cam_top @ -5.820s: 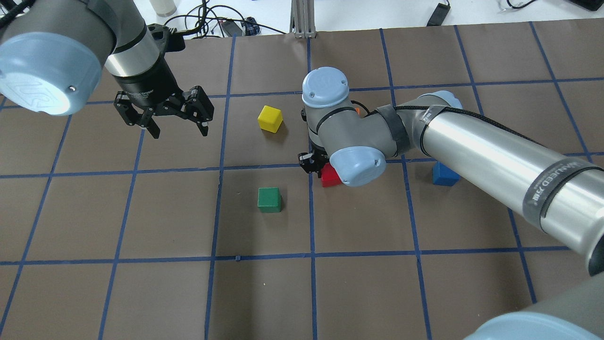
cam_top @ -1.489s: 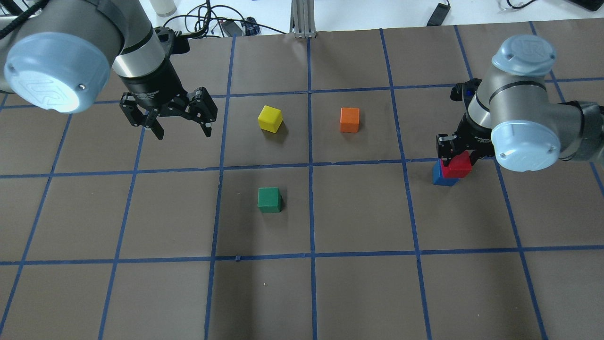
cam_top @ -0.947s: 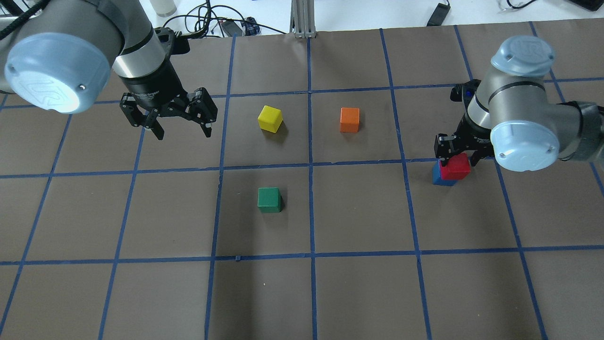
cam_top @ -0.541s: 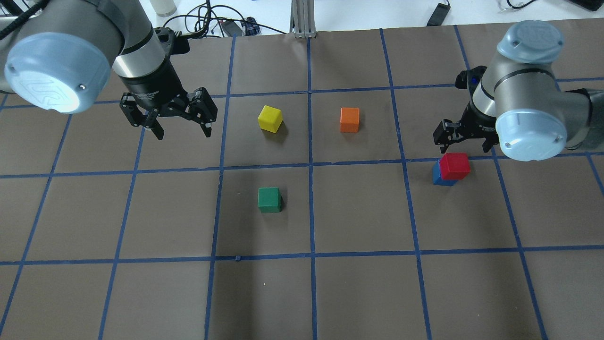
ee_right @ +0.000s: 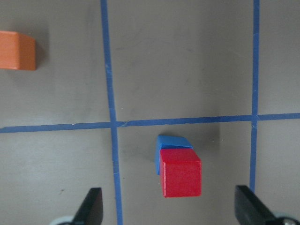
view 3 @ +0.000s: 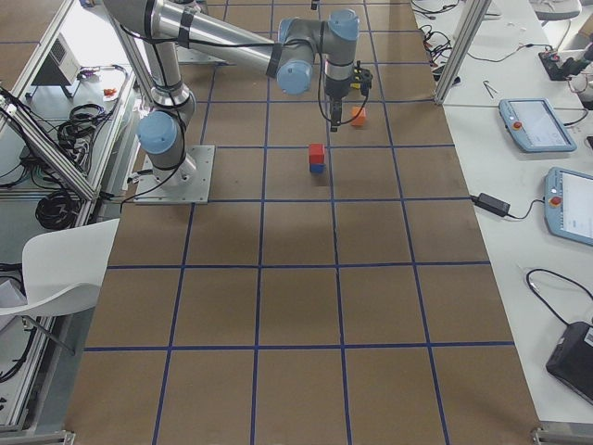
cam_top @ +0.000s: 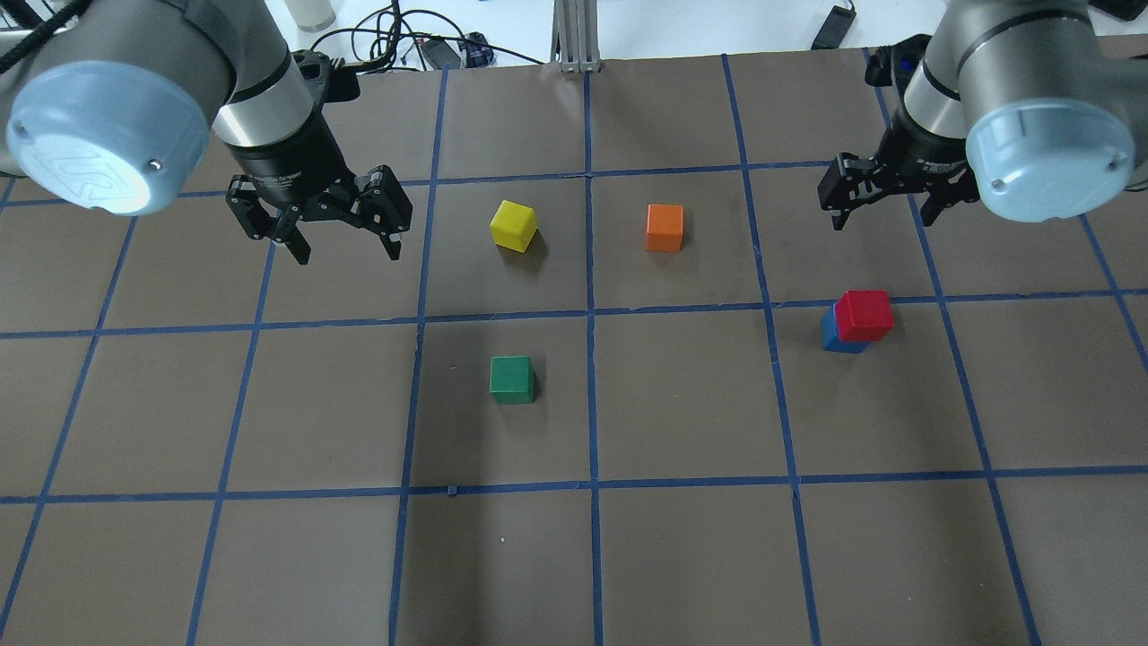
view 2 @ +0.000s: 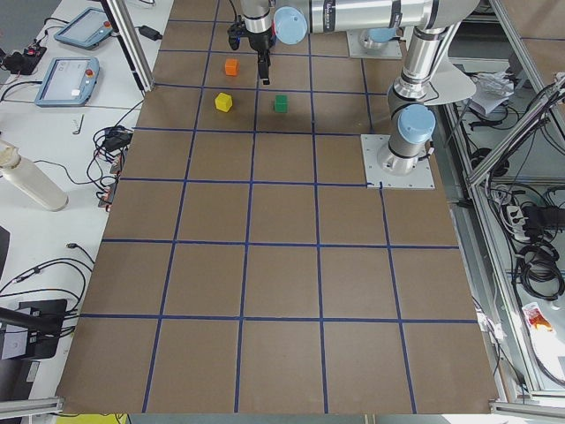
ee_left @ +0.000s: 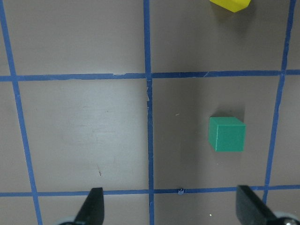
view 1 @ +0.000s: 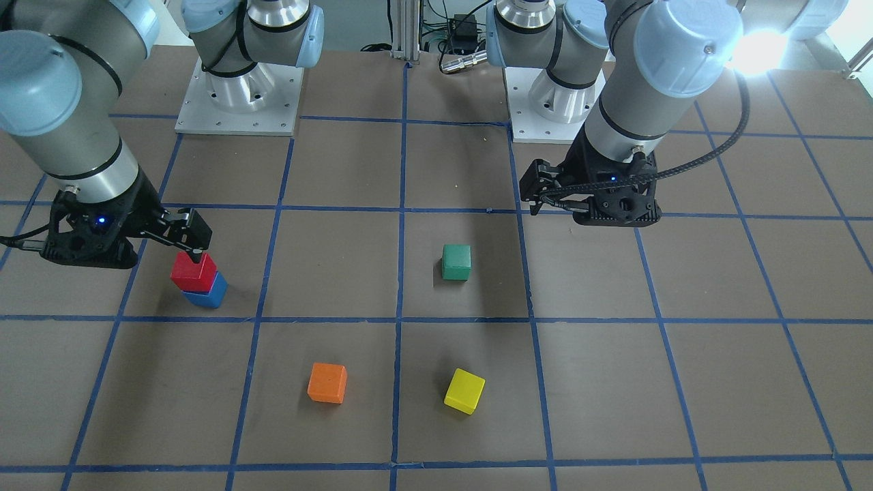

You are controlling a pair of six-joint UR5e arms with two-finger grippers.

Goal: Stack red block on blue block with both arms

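The red block (cam_top: 865, 314) sits on top of the blue block (cam_top: 834, 336) at the table's right, slightly offset. The stack also shows in the front-facing view, red (view 1: 193, 271) on blue (view 1: 206, 296), and in the right wrist view, red (ee_right: 181, 172) on blue (ee_right: 172, 142). My right gripper (cam_top: 883, 215) is open and empty, raised above the stack and a little beyond it. My left gripper (cam_top: 347, 247) is open and empty, hovering over the left half of the table, far from the stack.
A green block (cam_top: 512, 379) lies near the table's middle, a yellow block (cam_top: 513, 224) and an orange block (cam_top: 665, 227) beyond it. The green block also shows in the left wrist view (ee_left: 227, 134). Cables and a post lie past the far edge.
My right gripper carried the red block from the middle to the blue block, set it on top, opened and rose away. The left arm has barely moved.
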